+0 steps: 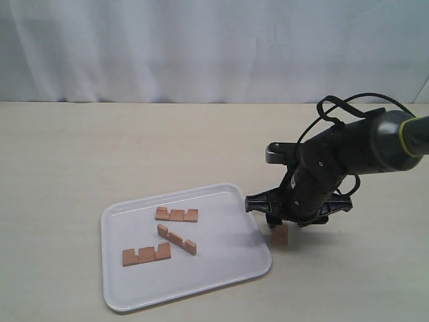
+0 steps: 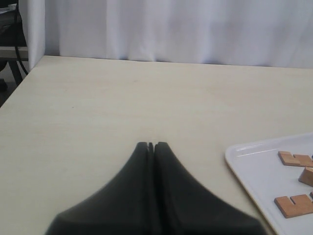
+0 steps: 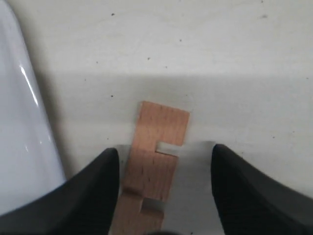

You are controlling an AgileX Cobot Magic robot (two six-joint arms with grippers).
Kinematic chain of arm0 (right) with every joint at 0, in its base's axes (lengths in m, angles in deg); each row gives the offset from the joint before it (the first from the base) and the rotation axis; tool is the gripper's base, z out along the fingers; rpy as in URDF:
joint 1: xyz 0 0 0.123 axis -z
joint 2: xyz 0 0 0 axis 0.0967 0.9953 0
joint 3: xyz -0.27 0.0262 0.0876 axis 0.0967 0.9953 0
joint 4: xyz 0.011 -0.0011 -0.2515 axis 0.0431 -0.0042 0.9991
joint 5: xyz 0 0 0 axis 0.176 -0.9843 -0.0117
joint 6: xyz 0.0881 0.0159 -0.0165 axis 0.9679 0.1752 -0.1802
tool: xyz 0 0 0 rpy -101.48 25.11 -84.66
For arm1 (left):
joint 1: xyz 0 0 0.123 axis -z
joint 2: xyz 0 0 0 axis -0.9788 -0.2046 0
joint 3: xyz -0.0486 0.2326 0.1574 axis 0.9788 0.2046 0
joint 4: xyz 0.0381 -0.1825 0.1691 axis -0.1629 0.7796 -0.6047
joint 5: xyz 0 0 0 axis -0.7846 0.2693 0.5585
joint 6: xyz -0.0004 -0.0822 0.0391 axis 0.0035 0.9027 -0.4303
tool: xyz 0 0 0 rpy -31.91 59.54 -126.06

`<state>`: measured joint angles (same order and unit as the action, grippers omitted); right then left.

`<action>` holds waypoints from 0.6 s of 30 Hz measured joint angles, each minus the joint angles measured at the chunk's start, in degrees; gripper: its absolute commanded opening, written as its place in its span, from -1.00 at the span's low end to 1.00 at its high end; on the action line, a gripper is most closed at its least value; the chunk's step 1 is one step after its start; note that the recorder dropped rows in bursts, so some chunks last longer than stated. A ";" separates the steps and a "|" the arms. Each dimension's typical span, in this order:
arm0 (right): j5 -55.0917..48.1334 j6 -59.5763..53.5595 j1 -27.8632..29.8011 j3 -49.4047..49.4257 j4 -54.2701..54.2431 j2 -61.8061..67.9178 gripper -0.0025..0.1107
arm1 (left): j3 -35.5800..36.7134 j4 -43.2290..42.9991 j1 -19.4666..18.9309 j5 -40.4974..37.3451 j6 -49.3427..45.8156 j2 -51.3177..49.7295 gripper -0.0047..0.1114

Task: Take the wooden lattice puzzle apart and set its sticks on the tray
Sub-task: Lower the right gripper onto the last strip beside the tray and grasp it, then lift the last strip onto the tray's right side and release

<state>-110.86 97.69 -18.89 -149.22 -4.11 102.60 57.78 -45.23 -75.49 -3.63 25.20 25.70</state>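
Pale surface [image 1: 100, 147], tray [image 1: 231, 274] near its front edge holding three sticks [image 1: 177, 215]; right gripper [image 3: 165, 151] fingers apart, straddling the fourth stick [image 3: 164, 122] for pickup; left gripper [image 2: 152, 145] fingers together, idle.

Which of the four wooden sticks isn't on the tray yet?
The stick on the table beside the tray, between the right gripper's open fingers. The other three lie on the tray.

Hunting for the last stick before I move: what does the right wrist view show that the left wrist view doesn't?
Only right wrist: one stick on the table beside the tray, framed by the open right gripper. Only left wrist: the shut left gripper and parts of three sticks on the tray. Both: the tray's rim and bare table.
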 measured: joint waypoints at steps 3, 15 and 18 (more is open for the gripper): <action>0.23 0.00 0.00 0.00 -0.12 0.27 -0.10 | 0.00 0.00 0.00 0.00 0.00 0.00 -0.92; 0.55 -0.21 -0.03 -0.94 3.08 1.62 -0.88 | 0.00 0.00 0.00 0.00 0.00 0.00 -0.92; -1.45 -0.42 -0.12 -0.36 6.87 -1.06 -0.88 | 0.00 0.00 0.00 0.00 0.00 0.00 -0.92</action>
<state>-112.31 97.27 -19.02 -149.58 2.76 101.54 57.78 -45.23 -75.49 -3.63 25.20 25.70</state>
